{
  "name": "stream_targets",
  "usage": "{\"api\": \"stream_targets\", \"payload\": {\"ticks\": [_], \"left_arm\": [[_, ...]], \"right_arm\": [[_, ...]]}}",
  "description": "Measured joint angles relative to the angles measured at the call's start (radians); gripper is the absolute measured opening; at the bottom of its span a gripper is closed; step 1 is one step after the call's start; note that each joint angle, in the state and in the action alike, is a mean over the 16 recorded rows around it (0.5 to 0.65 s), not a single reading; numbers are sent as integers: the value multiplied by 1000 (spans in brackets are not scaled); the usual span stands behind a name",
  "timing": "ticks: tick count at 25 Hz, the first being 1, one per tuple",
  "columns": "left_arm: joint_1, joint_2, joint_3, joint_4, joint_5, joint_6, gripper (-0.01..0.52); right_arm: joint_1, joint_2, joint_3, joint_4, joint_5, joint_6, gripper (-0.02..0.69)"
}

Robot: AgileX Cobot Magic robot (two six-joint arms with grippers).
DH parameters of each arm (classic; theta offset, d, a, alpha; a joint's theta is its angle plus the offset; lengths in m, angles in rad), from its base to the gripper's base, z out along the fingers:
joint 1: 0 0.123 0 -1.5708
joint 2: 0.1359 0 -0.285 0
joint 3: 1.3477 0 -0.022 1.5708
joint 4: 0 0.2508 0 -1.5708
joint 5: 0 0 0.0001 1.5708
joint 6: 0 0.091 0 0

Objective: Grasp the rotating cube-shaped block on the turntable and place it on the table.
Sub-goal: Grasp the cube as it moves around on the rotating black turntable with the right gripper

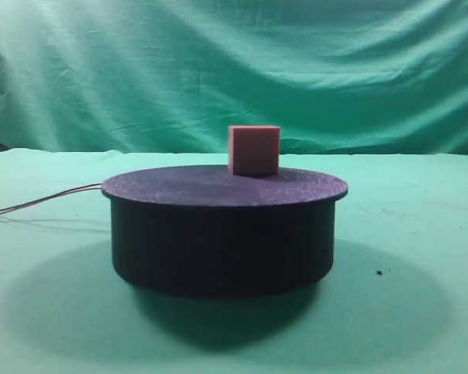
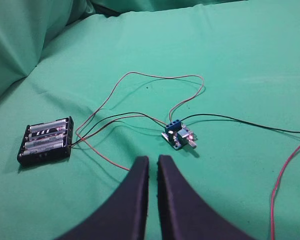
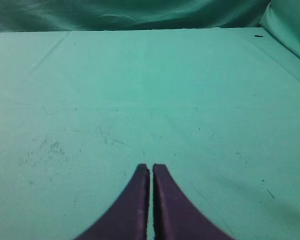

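The pinkish cube-shaped block stands on the far side of the black turntable, a little right of its middle, in the exterior view. Neither gripper shows in that view. My left gripper is shut and empty above the green cloth table; the turntable and block are out of its view. My right gripper is shut and empty above bare green cloth.
In the left wrist view a black battery holder lies at the left and a small blue circuit board just ahead of the fingers, joined by red and black wires. Thin wires trail left from the turntable.
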Motion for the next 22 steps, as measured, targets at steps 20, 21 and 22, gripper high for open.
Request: {"api": "stream_targets", "payload": {"ticks": [20,21,22], "left_arm": [[0,0,0,0,0,0,0],[0,0,0,0,0,0,0],[0,0,0,0,0,0,0]], "right_arm": [[0,5,-14,0,-248,50,0],[0,10,-26,1,-266,56,0],[0,19,-41,2,-277,62,0]]}}
